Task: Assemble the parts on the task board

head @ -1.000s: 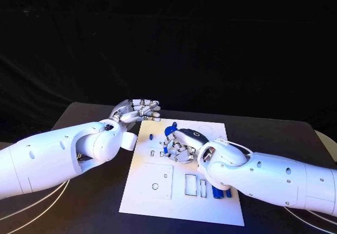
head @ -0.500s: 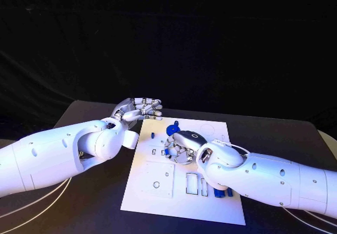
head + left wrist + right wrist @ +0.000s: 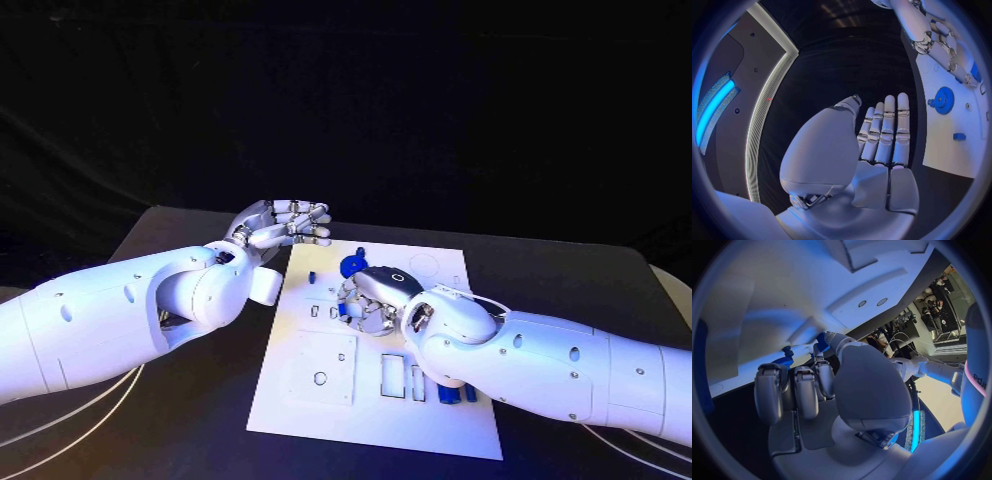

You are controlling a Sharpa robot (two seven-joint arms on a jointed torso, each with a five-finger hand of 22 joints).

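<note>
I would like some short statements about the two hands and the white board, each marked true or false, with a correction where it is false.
1. The left hand hovers beside the board's far left corner and holds nothing. True.
2. The right hand is off the white board, over bare black table. False: it is over the board's middle.
3. A blue gear lies on the board. True.
4. The board hangs over the table's edge. False: it lies wholly on the table.
5. Two small blue pieces lie near the board's right edge, beside the right arm. True.
</note>
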